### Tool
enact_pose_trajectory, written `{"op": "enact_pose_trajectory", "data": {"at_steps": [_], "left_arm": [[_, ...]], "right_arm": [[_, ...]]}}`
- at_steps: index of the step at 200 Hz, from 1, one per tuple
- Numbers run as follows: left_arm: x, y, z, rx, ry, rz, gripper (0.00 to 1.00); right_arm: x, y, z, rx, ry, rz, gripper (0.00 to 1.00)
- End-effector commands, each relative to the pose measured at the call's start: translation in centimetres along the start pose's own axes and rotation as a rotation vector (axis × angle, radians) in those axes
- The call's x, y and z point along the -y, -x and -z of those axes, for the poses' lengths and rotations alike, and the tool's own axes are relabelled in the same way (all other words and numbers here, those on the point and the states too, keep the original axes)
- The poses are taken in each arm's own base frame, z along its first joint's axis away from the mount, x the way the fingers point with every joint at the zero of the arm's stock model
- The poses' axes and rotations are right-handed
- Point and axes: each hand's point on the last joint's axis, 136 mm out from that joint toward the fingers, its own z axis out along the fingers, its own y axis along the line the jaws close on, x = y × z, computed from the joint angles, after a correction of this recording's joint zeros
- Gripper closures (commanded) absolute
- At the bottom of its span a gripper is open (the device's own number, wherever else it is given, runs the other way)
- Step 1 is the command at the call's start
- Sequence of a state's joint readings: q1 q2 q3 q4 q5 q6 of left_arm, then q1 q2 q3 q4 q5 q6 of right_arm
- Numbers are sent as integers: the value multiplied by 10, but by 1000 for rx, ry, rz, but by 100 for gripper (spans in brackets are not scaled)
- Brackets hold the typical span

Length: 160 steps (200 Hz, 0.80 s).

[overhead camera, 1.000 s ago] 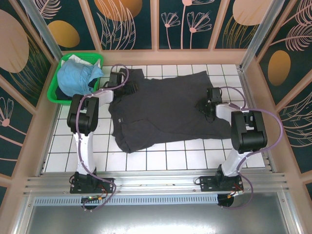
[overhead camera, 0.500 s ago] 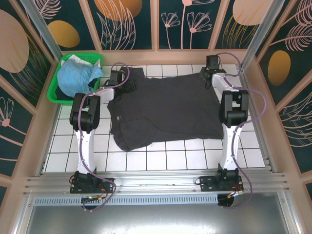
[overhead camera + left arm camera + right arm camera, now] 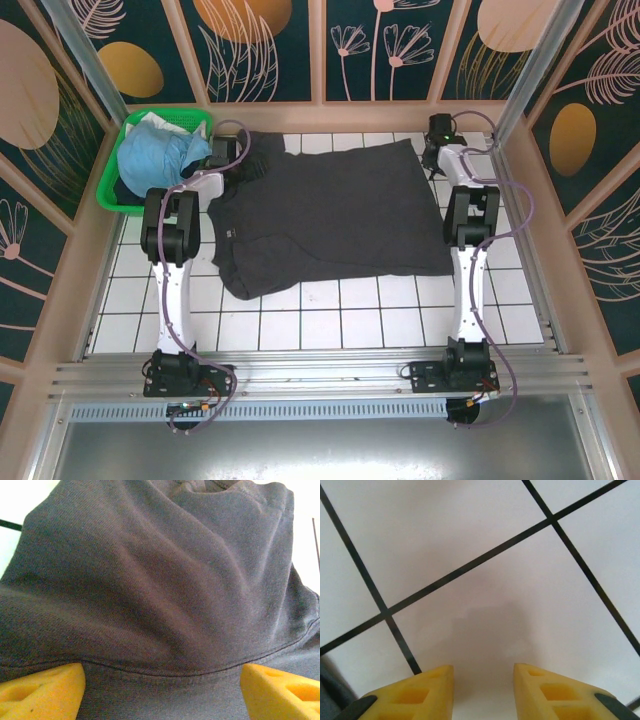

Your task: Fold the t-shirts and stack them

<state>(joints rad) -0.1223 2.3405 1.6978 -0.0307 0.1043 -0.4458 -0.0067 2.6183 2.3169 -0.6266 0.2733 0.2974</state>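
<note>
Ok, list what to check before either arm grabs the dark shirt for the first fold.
1. Dark t-shirt spread on the table: ok, though its near-left corner looks rumpled.
2. Left gripper over cloth, jaws open: ok.
3. Right gripper over cloth: not ok; its open jaws are above bare tile beside the shirt.
4. Light blue t-shirt out of the way in the green basket: ok.

Both arms reach far forward from their bases, each nearly straight. The left forearm angles inward from its elbow to the left end effector (image 3: 228, 152), whose yellow fingertips (image 3: 40, 692) stand wide apart, one at each lower corner of its wrist view. The right end effector (image 3: 437, 131) points downward, its fingertips (image 3: 415, 695) parted by a narrow gap.
</note>
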Motion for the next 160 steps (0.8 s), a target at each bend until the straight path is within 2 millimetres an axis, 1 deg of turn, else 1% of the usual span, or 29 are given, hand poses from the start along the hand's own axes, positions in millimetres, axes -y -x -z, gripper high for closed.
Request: {"op": "enact_pose_trajectory", "data": {"at_steps": [1, 14, 20, 37, 52, 66, 78, 85, 91, 104, 119, 127, 136, 160], "left_arm": [[-10, -17, -14, -69, 7, 19, 18], [-8, -15, -19, -71, -1, 22, 18], [-7, -14, -21, -76, -5, 24, 18], [-3, -14, -24, -80, -27, 30, 18], [0, -11, -26, -73, -41, 29, 18], [2, -9, -30, -74, -53, 42, 18], [8, -8, -34, -80, -82, 59, 18], [12, -8, -35, -82, -102, 68, 18], [14, -7, -35, -80, -112, 74, 18], [16, -7, -34, -80, -118, 73, 17], [15, -7, -32, -76, -109, 65, 17], [14, -6, -31, -74, -103, 62, 16], [13, -6, -32, -75, -95, 61, 16], [15, -3, -33, -71, -106, 67, 16]], "right_arm": [[67, -27, -6, -123, -150, -33, 65], [59, -22, 13, -99, -110, -39, 65], [54, -18, 26, -81, -79, -46, 64], [26, -12, 59, -14, 54, -50, 63], [0, -18, 81, 32, 149, -35, 62], [-25, -31, 88, 59, 181, 2, 60], [-39, -43, 82, 58, 157, 37, 58], [-41, -48, 73, 42, 117, 49, 57], [-39, -53, 65, 22, 72, 58, 57], [-28, -60, 47, -14, -33, 71, 57], [-21, -66, 31, -41, -87, 97, 57], [-17, -68, 26, -50, -105, 104, 57], [-9, -71, 20, -65, -132, 106, 57], [20, -70, 11, -93, -179, 69, 57]]}}
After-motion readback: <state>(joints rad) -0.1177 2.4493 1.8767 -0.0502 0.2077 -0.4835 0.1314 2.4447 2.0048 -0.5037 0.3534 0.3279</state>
